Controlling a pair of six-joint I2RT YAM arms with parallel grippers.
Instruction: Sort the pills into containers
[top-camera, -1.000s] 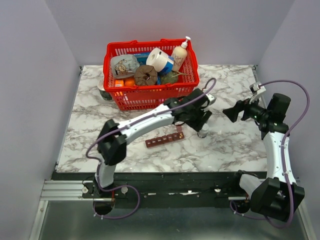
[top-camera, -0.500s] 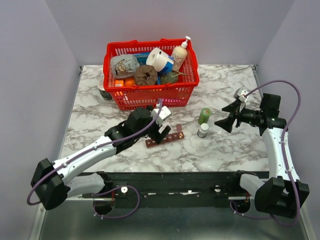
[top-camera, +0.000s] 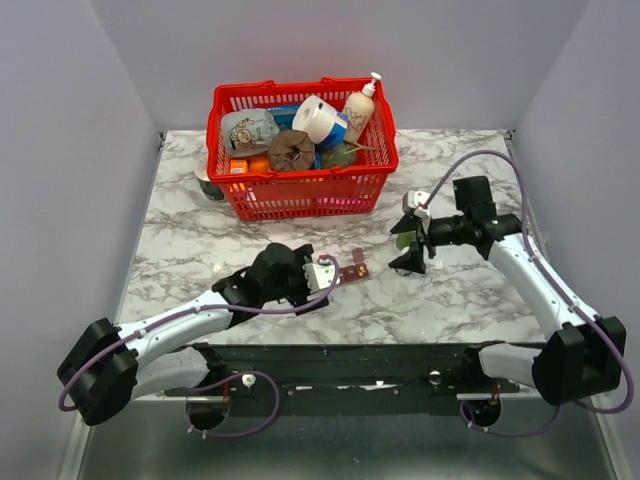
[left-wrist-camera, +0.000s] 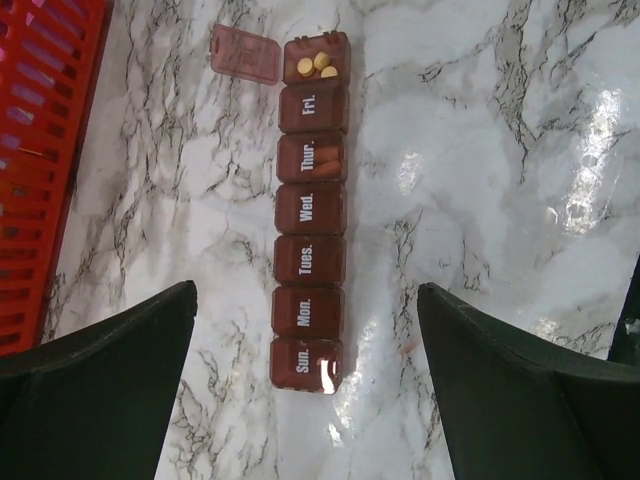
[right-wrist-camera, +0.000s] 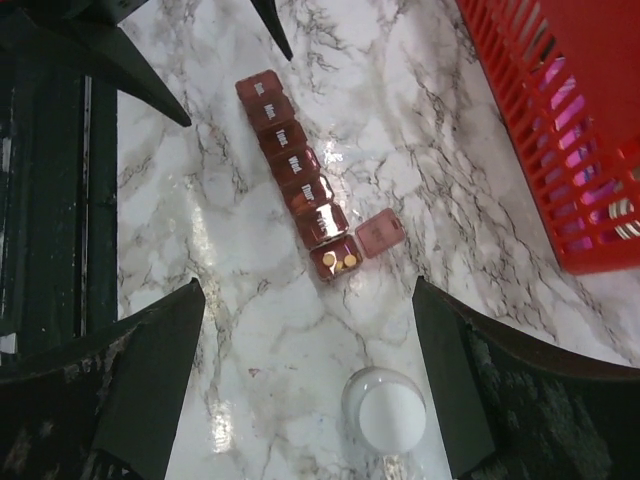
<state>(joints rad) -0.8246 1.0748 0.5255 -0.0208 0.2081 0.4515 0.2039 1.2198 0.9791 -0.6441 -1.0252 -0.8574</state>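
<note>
The containers (left-wrist-camera: 310, 215) are a dark-red strip of day-labelled compartments lying on the marble. Its far end compartment stands open, lid (left-wrist-camera: 245, 52) flipped aside, with three yellow pills (left-wrist-camera: 318, 65) inside. Orange shapes show in the "Thur." compartment (left-wrist-camera: 312, 160). My left gripper (left-wrist-camera: 305, 295) hangs open above the strip's "Sun." and "Mon." end, touching nothing. From above, that gripper (top-camera: 322, 275) hides most of the strip (top-camera: 355, 266). My right gripper (right-wrist-camera: 308, 295) is open over bare marble between the open compartment (right-wrist-camera: 338, 260) and a white-capped bottle (right-wrist-camera: 383, 410).
A big red mesh basket (top-camera: 300, 195) full of groceries stands at the back centre, and its corner (right-wrist-camera: 560, 130) shows in the right wrist view. A small jar (top-camera: 208, 185) sits left of it. The right gripper (top-camera: 408, 250) hovers right of the strip.
The left arm has pulled back from the bottles to the strip's near end, and its jaws opened wide. The right arm swung left, over the spot where the bottles stand.
</note>
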